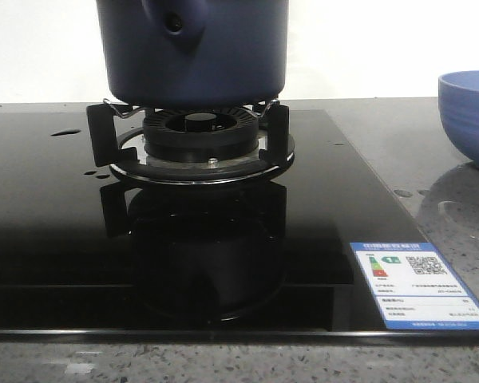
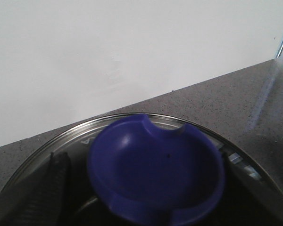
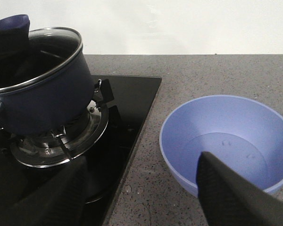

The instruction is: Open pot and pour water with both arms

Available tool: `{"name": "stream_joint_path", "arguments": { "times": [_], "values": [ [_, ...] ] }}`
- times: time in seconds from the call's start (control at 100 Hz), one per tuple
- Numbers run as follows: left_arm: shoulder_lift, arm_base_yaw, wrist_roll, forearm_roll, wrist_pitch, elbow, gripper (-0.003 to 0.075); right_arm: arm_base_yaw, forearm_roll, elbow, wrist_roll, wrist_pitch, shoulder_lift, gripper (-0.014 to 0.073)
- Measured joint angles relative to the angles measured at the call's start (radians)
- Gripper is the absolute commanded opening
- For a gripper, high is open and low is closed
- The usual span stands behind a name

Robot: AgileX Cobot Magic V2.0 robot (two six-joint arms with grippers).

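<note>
The dark navy pot (image 1: 193, 56) stands on the gas burner (image 1: 199, 144); its stubby knob with a dark hole (image 1: 173, 22) faces me. The front view cuts off its top and shows neither gripper. A glass lid with a steel rim (image 2: 66, 136) covers the pot (image 3: 47, 101). My left gripper (image 2: 155, 207) hangs over the lid, open, its fingers (image 2: 56, 188) either side of the lid's blue cup-shaped handle (image 2: 155, 174) with a gap. My right gripper (image 3: 141, 202) is open and empty above the counter, between cooktop and bowl. Water shows as drops (image 1: 64, 132) on the glass.
A lighter-blue bowl (image 3: 226, 141) sits on the grey speckled counter (image 3: 203, 75) right of the black glass cooktop (image 1: 56, 231); its edge also shows in the front view (image 1: 471, 120). Small drops (image 3: 128, 188) lie on the counter by the cooktop's edge. A white wall stands behind.
</note>
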Motion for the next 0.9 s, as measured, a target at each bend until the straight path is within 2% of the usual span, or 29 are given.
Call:
{"name": "stream_joint_path", "arguments": {
  "times": [0.12, 0.31, 0.43, 0.9],
  "values": [
    [0.002, -0.002, 0.000, 0.000, -0.018, 0.000, 0.0519, 0.000, 0.000, 0.000, 0.000, 0.000, 0.000, 0.0444],
    [0.002, -0.008, 0.000, 0.000, -0.020, 0.000, 0.0375, 0.000, 0.000, 0.000, 0.000, 0.000, 0.000, 0.0444],
    [0.002, -0.008, 0.000, 0.000, -0.020, 0.000, 0.0311, 0.000, 0.000, 0.000, 0.000, 0.000, 0.000, 0.0444],
    [-0.048, -0.002, 0.000, -0.001, 0.002, 0.000, 0.0303, 0.000, 0.000, -0.026, 0.000, 0.033, 0.034, 0.0444]
  ]
}}
